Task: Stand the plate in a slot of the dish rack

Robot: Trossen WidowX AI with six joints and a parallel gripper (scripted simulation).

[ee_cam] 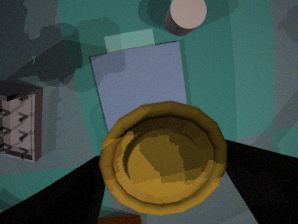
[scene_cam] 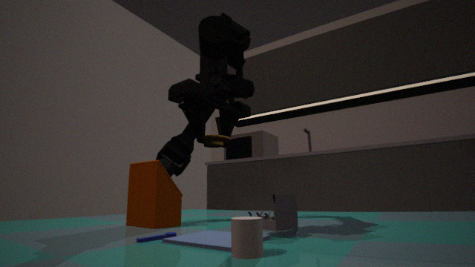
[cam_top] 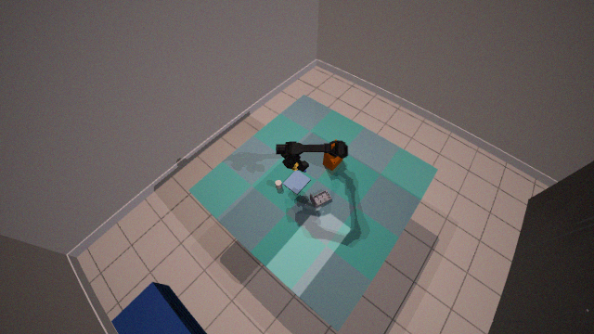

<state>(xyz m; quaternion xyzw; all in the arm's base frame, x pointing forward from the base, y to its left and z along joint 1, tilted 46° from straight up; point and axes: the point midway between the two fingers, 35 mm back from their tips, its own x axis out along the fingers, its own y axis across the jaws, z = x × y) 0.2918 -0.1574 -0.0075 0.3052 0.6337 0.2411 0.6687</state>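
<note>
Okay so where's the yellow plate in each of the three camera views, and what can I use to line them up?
Top: plate, a small yellow speck under the gripper, left of the orange base block.
Exterior: plate held flat, high above the floor, left of the microwave behind.
Wrist: plate fills the lower centre, between the dark fingers.
Shared landmark: the blue mat, lying below the plate in all views.
</note>
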